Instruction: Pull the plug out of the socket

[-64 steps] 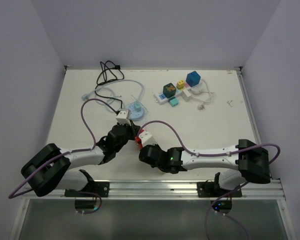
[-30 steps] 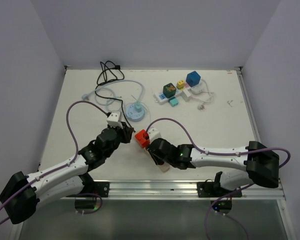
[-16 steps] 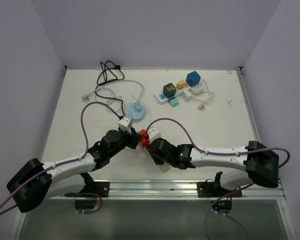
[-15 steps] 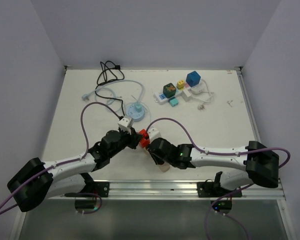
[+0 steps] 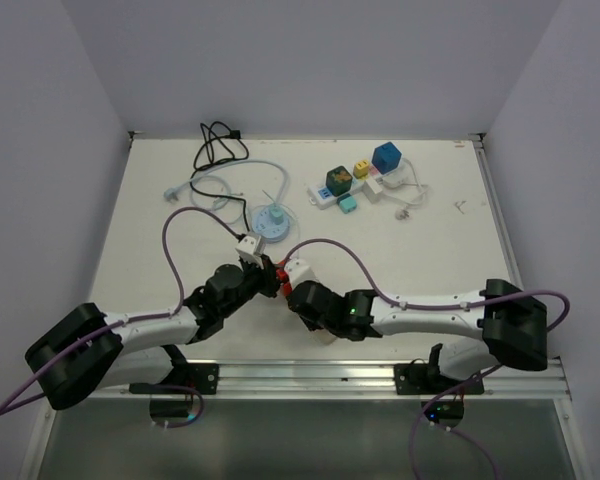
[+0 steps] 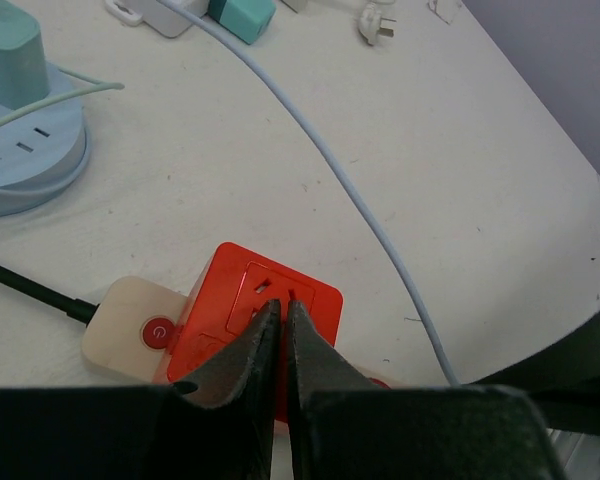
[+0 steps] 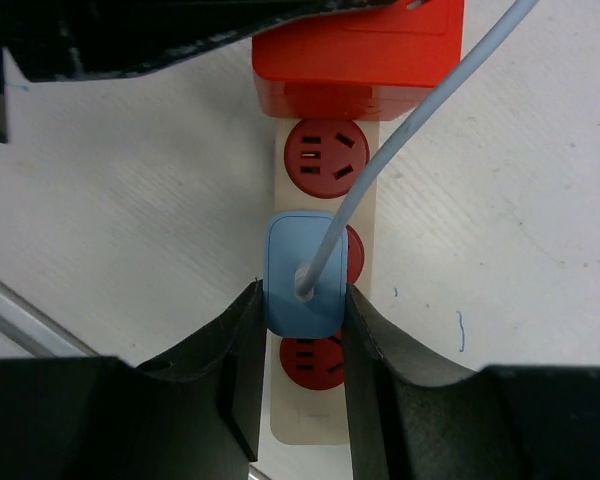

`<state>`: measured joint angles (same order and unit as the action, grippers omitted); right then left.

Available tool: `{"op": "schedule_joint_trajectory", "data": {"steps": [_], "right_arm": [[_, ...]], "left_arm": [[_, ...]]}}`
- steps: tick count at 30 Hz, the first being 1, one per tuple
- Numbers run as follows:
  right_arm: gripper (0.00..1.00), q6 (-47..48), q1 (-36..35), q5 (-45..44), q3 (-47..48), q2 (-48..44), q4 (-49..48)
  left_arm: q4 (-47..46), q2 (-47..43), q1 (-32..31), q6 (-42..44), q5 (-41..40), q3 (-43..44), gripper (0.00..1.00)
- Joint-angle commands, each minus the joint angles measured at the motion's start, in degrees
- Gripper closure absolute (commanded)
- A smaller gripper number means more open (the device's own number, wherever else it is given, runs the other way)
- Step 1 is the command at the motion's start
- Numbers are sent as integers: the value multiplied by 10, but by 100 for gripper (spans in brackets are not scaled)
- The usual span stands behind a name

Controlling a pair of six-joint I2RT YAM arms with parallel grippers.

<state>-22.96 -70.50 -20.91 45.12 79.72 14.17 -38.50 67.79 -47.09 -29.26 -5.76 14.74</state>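
Closure of left tool [image 6: 283, 306] to a sliver atop red adapter cube [image 6: 315, 305] just now, likely bracing power strip [image 7: 298, 428] on desk [image 6: 460, 150]; blue plug [image 7: 302, 262] seated mid-strip, clamped in right tool [image 7: 302, 300], ready for pull.

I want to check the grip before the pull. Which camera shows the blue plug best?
Right wrist: the blue plug sits in the centre, clamped between the right gripper's fingers. The top view hides it under the right arm; the left wrist view misses it.
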Motion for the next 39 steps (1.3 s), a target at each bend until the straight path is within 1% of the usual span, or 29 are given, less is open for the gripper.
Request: {"op": "schedule_joint_trajectory", "data": {"steps": [1, 3, 5, 7, 8, 9, 11, 12, 13, 14, 15, 19, 21, 23, 24, 25, 26, 27, 30, 33, 34, 36, 37, 38, 39], "right_arm": [[100, 31, -63, -156, 85, 55, 40], [100, 27, -68, -175, 104, 69, 54], [100, 19, -68, -168, 90, 57, 36], [100, 9, -55, -129, 60, 33, -5], [100, 4, -46, -112, 47, 2, -19], [100, -10, -23, -66, 34, -14, -32], [100, -30, 8, -12, -12, -66, -79], [100, -51, 42, 18, -28, -83, -98], [100, -62, 56, 68, -55, -96, -128], [100, -71, 66, 82, -65, -105, -137], [100, -65, 72, 88, -68, -115, -139], [100, -36, 61, 45, -29, -90, -74], [100, -37, 61, 33, -25, -90, -65], [98, -41, 68, 6, -27, -98, -49], [96, -46, 88, 10, -28, -103, -48], [95, -50, 102, 22, -35, -107, -51], [94, -52, 118, 53, -39, -107, -56], [93, -51, 147, 73, -42, -105, -62], [92, -39, 178, 113, -40, -82, -85], [90, -27, 204, 139, -15, -43, -89], [89, -25, 211, 147, -6, -34, -98], [86, -18, 227, 157, 6, -3, -106], [83, -16, 232, 164, 21, 9, -104], [76, -13, 237, 167, 29, 31, -102], [73, -11, 250, 174, 36, 40, -102]], "left_arm": [[76, 23, -12, -11, -26, -21, 90], [81, 24, -17, -12, -29, -18, 90], [88, 28, -19, -13, -32, -16, 90], [95, 30, -20, -16, -35, -12, 90], [101, 29, -20, -16, -36, -12, 91], [102, 29, -20, -17, -36, -11, 91], [105, 26, -21, -18, -38, -12, 91], [106, 25, -21, -18, -39, -12, 91], [106, 25, -21, -19, -39, -12, 91], [106, 25, -22, -19, -39, -12, 91], [106, 27, -22, -19, -40, -12, 91], [106, 29, -23, -19, -41, -10, 91], [109, 29, -23, -19, -40, -9, 90], [116, 24, -24, -17, -41, -4, 86], [120, 19, -24, -14, -41, -2, 84], [124, 15, -24, -12, -44, 1, 83], [136, 9, -24, -11, -44, 10, 80], [143, -4, -24, -5, -45, 16, 79], [180, -32, -24, 6, -52, 47, 75], [216, -55, -24, 17, -58, 83, 67], [223, -60, -24, 20, -59, 92, 61], [243, -73, -24, 30, -61, 118, 55], [250, -78, -24, 32, -67, 125, 49], [261, -84, -24, 36, -69, 139, 47], [265, -97, -24, 42, -71, 143, 46]]}}
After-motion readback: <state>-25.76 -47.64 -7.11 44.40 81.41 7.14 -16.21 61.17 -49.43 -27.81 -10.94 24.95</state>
